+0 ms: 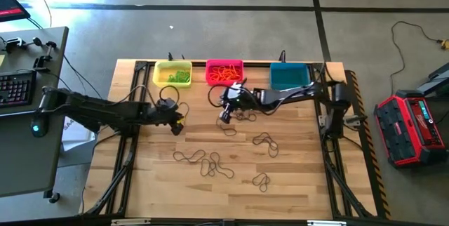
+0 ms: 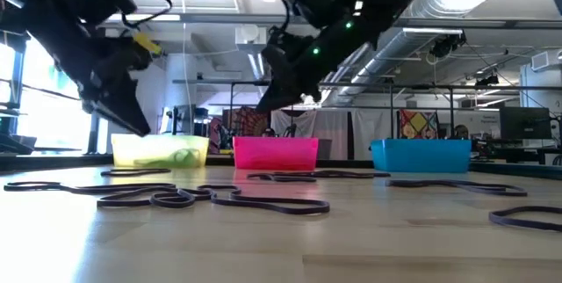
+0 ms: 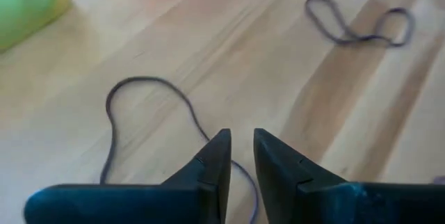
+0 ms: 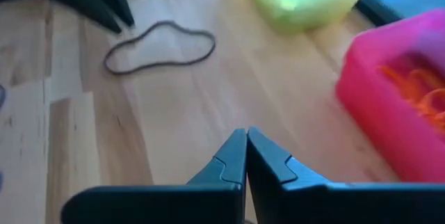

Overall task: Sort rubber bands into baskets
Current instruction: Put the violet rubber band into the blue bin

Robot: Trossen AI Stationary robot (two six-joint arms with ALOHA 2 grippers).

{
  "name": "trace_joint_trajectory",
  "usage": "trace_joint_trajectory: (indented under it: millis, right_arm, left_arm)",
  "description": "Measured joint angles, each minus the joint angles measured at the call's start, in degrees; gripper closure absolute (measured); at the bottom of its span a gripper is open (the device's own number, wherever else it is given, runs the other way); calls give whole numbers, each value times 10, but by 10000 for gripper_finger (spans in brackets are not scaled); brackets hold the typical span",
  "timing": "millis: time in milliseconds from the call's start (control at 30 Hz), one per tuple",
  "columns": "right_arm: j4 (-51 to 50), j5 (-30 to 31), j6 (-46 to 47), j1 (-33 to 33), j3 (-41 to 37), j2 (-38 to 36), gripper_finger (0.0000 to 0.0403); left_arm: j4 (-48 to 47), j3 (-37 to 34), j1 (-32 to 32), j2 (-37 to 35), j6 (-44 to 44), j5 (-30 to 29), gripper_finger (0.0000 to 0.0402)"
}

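Observation:
Three baskets stand in a row at the table's far edge: yellow (image 1: 172,73) with green rubber bands, pink (image 1: 224,71) with orange ones, teal (image 1: 289,76). Several dark rubber bands (image 1: 203,163) lie loose on the wood. My left gripper (image 1: 177,126) hovers in front of the yellow basket, its fingers a narrow gap apart (image 3: 242,144), above a dark band (image 3: 139,88) that lies on the table. My right gripper (image 1: 224,118) hangs above the table in front of the pink basket, fingers shut (image 4: 245,135), with nothing showing between them.
More dark bands lie at mid-table (image 1: 265,142) and toward the near edge (image 1: 261,180). One band (image 4: 160,46) lies between the two grippers. Black cables run along the arms. The table's near half has open wood between the bands.

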Motion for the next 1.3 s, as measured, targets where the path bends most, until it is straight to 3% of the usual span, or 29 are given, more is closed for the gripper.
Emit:
trace_joint_trajectory:
  millis: [300, 533, 867, 1100, 1300]
  right_arm:
    - [11, 7, -18, 1, -20, -20, 403]
    - [15, 10, -29, 1, -19, -21, 403]
    - [15, 10, -39, -1, -19, -21, 403]
    - [15, 10, -45, -6, -19, -21, 403]
    - [14, -1, -48, -5, -19, -21, 402]
  left_arm:
    - [80, 0, 37, 131, -31, 16, 339]
    - [108, 0, 86, 194, -42, 28, 339]
    - [143, 2, 119, 223, -6, 65, 341]
    - [149, 3, 139, 236, 29, 96, 393]
    - [176, -1, 142, 211, 77, 111, 401]
